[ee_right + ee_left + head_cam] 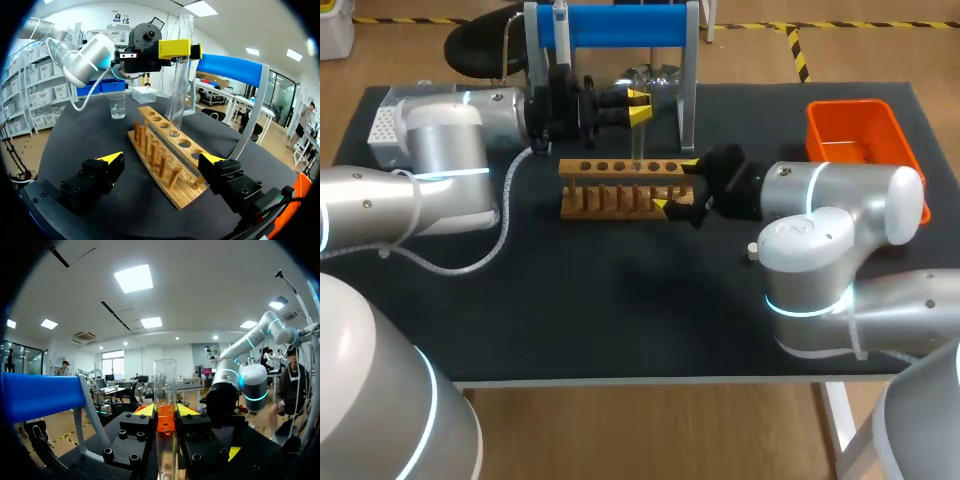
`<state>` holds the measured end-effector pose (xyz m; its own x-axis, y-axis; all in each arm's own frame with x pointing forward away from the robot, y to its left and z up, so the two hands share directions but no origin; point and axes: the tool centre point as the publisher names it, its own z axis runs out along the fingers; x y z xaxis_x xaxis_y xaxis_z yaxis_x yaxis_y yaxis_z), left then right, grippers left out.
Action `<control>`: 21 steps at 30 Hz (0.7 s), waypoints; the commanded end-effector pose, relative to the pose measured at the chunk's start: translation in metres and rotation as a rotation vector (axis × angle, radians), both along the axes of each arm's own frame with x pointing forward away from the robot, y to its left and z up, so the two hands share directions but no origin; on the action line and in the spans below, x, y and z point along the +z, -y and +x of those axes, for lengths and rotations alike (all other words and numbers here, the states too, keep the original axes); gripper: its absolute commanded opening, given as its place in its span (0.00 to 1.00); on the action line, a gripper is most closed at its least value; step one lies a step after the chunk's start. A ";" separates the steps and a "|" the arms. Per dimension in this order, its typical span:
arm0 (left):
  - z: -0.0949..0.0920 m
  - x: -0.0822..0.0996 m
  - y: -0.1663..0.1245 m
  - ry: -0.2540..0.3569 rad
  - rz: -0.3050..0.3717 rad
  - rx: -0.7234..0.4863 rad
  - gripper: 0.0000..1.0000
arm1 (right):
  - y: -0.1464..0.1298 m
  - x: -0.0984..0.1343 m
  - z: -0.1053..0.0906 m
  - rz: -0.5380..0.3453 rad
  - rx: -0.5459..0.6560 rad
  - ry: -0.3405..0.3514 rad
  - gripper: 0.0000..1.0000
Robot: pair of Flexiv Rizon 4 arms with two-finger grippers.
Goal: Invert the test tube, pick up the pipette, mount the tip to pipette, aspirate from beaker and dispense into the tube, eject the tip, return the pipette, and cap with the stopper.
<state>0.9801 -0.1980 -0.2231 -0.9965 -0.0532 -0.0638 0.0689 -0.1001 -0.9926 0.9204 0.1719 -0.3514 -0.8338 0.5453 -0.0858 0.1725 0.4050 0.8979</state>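
White perforated box [382,128]: one, at the table's far left corner.
My left gripper [635,108]: clenched on the one test tube [179,75], a yellow tip on each side of the glass.
Test tube: upright, mouth up, lower end at the rack's row of holes. I cannot tell whether it is seated.
Blue-barred stand [620,25]: one, at the back.
Beaker [117,106]: one, clear, left of the rack.
Wooden rack [620,200]: one – six holes along the top and a row of pegs in front.
My right gripper [678,186]: fingers spread, straddling the rack's right end.
Small pale piece [752,252]: one, beside my right arm.
Orange bin [850,104]: one, at the far right.
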 end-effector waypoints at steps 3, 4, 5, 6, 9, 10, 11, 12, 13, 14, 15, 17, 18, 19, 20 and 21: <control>0.005 -0.006 0.001 0.004 -0.008 -0.011 0.00 | 0.000 0.001 0.000 -0.003 0.001 -0.003 1.00; 0.005 -0.006 0.001 0.002 0.001 -0.013 0.00 | 0.000 0.001 0.000 -0.003 0.001 -0.003 1.00; 0.005 -0.006 0.001 0.002 0.009 -0.014 0.00 | 0.000 0.001 0.000 -0.003 0.001 -0.003 1.00; 0.005 -0.006 0.001 -0.002 0.022 -0.013 0.00 | 0.000 0.001 0.000 -0.003 0.001 -0.003 1.00; 0.005 -0.007 0.001 -0.007 0.038 -0.013 0.00 | 0.000 0.001 0.000 -0.003 0.001 -0.003 1.00; 0.004 -0.007 0.000 -0.015 0.050 -0.013 0.00 | 0.000 0.001 0.000 -0.003 0.001 -0.003 1.00; 0.004 -0.007 0.000 -0.018 0.061 -0.012 0.00 | 0.000 0.001 0.000 -0.003 0.001 -0.003 1.00; 0.004 -0.007 -0.001 -0.022 0.069 -0.013 0.00 | 0.000 0.001 0.000 -0.003 0.001 -0.003 1.00; 0.004 -0.008 -0.001 -0.027 0.079 -0.013 0.00 | 0.000 0.001 0.000 -0.003 0.001 -0.003 1.00; 0.003 -0.008 -0.001 -0.031 0.091 -0.012 0.00 | 0.000 0.001 0.000 -0.003 0.001 -0.003 1.00; 0.003 -0.009 -0.002 -0.032 0.096 -0.012 0.00 | 0.000 0.001 0.000 -0.003 0.001 -0.003 1.00; 0.003 -0.009 -0.002 -0.041 0.115 -0.012 0.00 | 0.000 0.001 0.000 -0.003 0.001 -0.003 1.00; 0.003 -0.010 -0.002 -0.042 0.119 -0.013 0.00 | 0.000 0.001 0.000 -0.003 0.001 -0.003 1.00; 0.003 -0.010 -0.002 -0.047 0.130 -0.014 0.00 | 0.000 0.001 0.000 -0.003 0.001 -0.003 1.00; 0.003 -0.010 -0.002 -0.050 0.141 -0.015 0.00 | 0.000 0.001 0.000 -0.003 0.001 -0.003 1.00; 0.003 -0.011 -0.002 -0.058 0.156 -0.016 0.00 | 0.000 0.001 0.000 -0.003 0.001 -0.003 1.00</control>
